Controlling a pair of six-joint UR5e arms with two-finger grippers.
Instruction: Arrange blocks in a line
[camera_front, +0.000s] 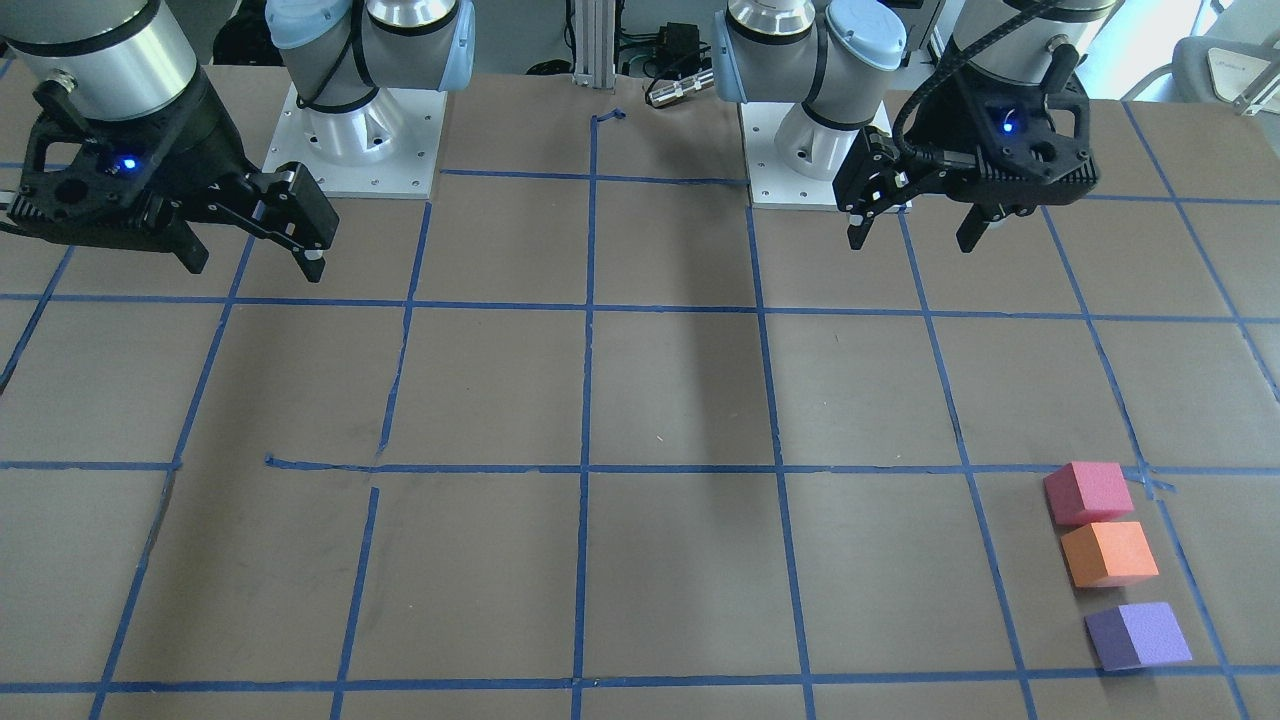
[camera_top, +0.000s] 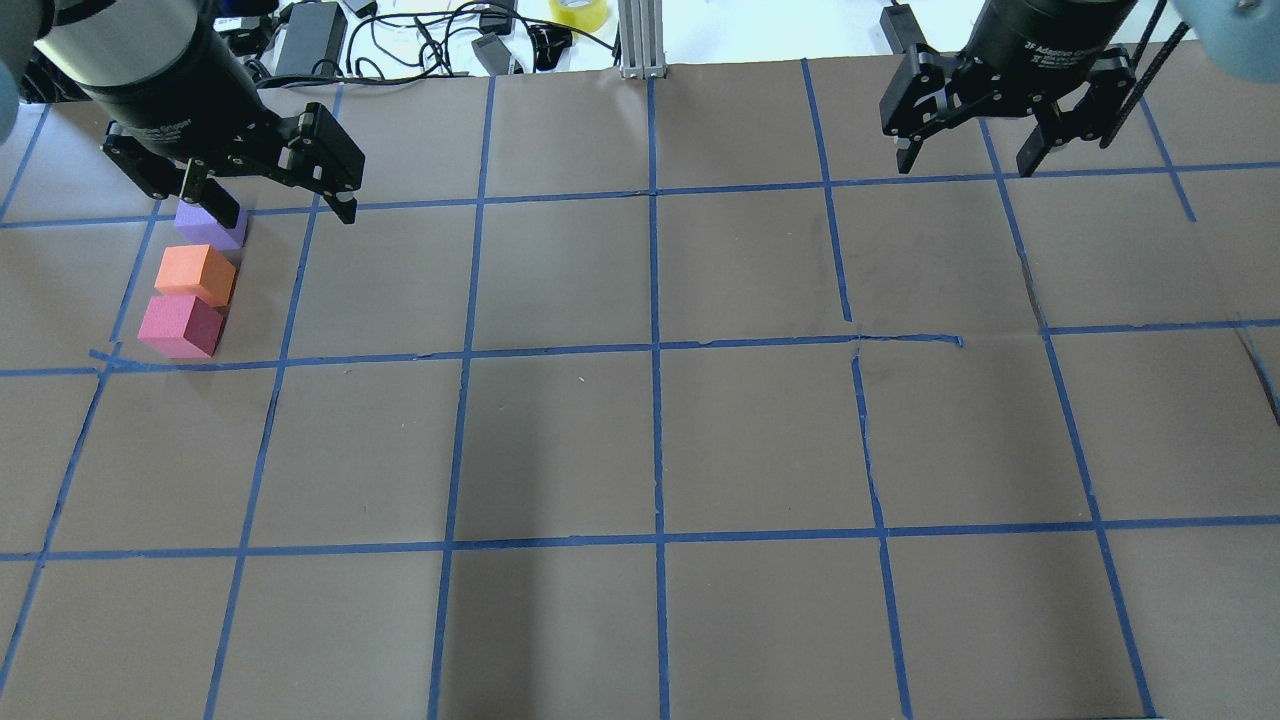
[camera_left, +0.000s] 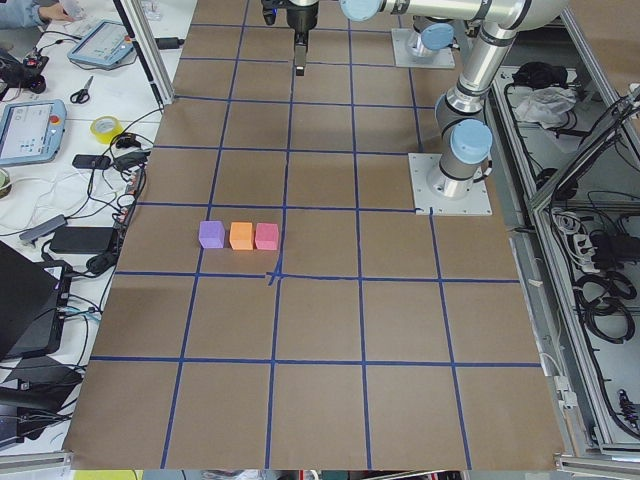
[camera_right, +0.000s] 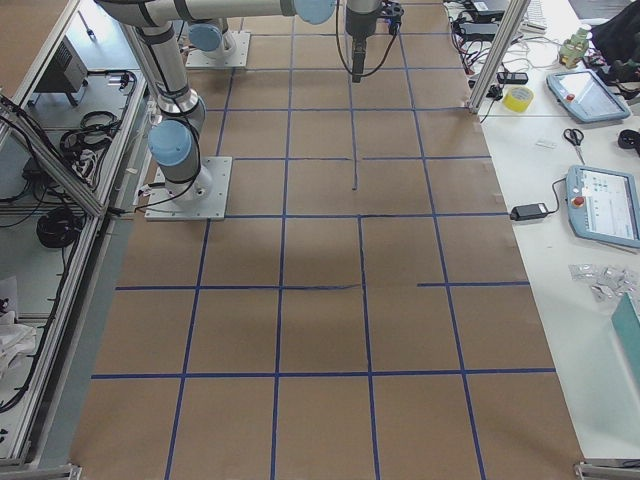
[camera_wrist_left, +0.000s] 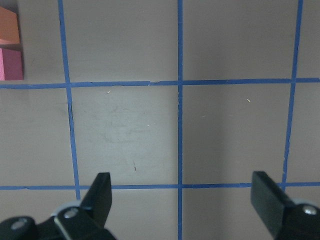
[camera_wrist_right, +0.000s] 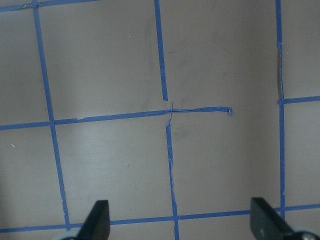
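- Judged as good as done: pinkish-red block (camera_front: 1088, 492), orange block (camera_front: 1108, 553) and purple block (camera_front: 1138, 635) lined up in one row on the table (camera_front: 480, 390), on the robot's left side, toward the edge far from the bases
- Pinkish-red and orange touching or very nearly so; purple set slightly apart from the orange, with a narrow strip of table between
- Row roughly straight, lying just beside a crossing of the blue tape grid (camera_front: 1145, 472), with the pinkish-red end nearest that crossing
- Left to do, at most: closing the small gap at the purple end, if even spacing is wanted; otherwise nothing obvious
- Left gripper (camera_front: 912, 238) raised above the table and pointing down, close to its own base in the front-facing view and well apart from the row
- Only seems to overlap the purple block in the overhead view, probably from hanging high in front of it rather than touching
- Fingers spread wide with nothing between them; in the left wrist view only bare table inside the gap, and the orange and pinkish-red blocks off at the upper left corner
- Right gripper (camera_front: 255, 262) likewise lifted and pointing down on the opposite side, far from every block
- Also wide open and empty, with only tape lines showing between its fingers in the right wrist view
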